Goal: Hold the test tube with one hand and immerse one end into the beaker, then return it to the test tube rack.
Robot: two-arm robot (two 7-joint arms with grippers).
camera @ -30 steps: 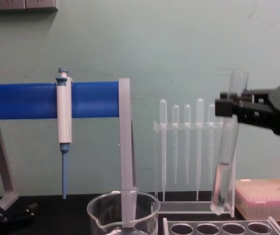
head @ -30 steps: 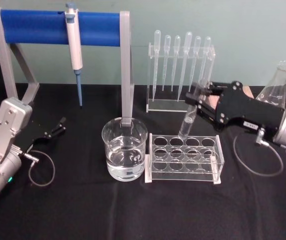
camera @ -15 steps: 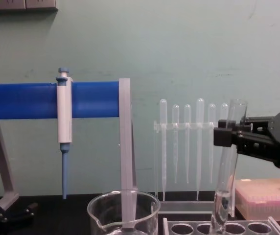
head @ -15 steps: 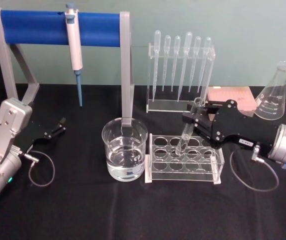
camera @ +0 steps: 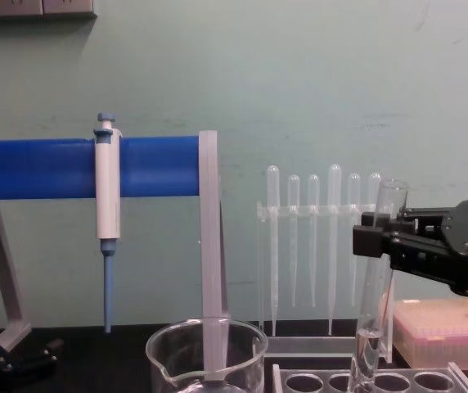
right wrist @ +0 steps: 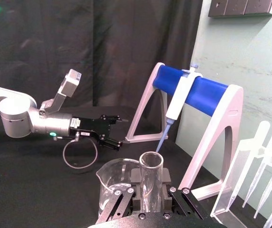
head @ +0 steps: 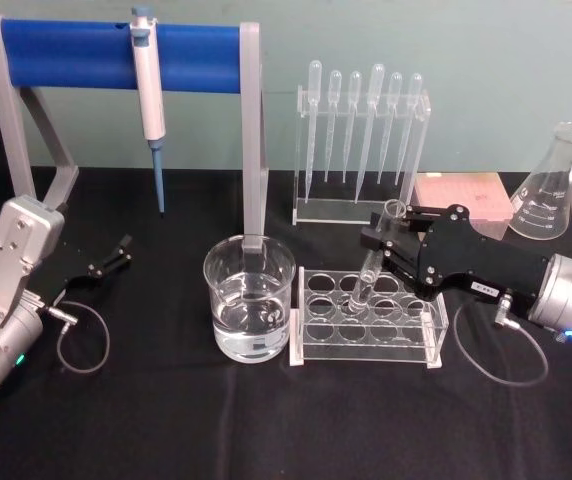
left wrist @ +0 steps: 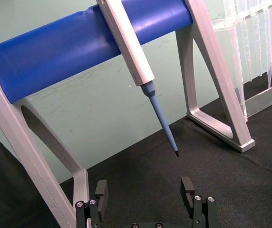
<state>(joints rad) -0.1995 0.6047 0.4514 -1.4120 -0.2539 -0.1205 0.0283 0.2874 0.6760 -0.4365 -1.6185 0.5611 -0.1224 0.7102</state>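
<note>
My right gripper (head: 384, 240) is shut on the test tube (head: 371, 268) just below its open rim. The tube tilts slightly, and its rounded lower end sits in a hole of the clear tube rack (head: 436, 322). In the chest view the test tube (camera: 371, 327) reaches down from the gripper (camera: 373, 237) into the rack (camera: 398, 381), with a little liquid near its bottom. The right wrist view shows the tube's rim (right wrist: 151, 164) between the fingers (right wrist: 135, 179). The beaker (head: 249, 300), partly filled with water, stands left of the rack. My left gripper (head: 121, 250) rests open at the far left.
A blue-barred stand (head: 66, 55) holding a pipettor (head: 147, 85) spans the back left, one leg just behind the beaker. Behind the rack stands a pipette holder (head: 361, 120). A pink box (head: 461, 190) and a conical flask (head: 546, 190) sit at the back right.
My right gripper has come down with the test tube. The tube's lower end has gone from above the rack into one of its holes. The left arm has not moved.
</note>
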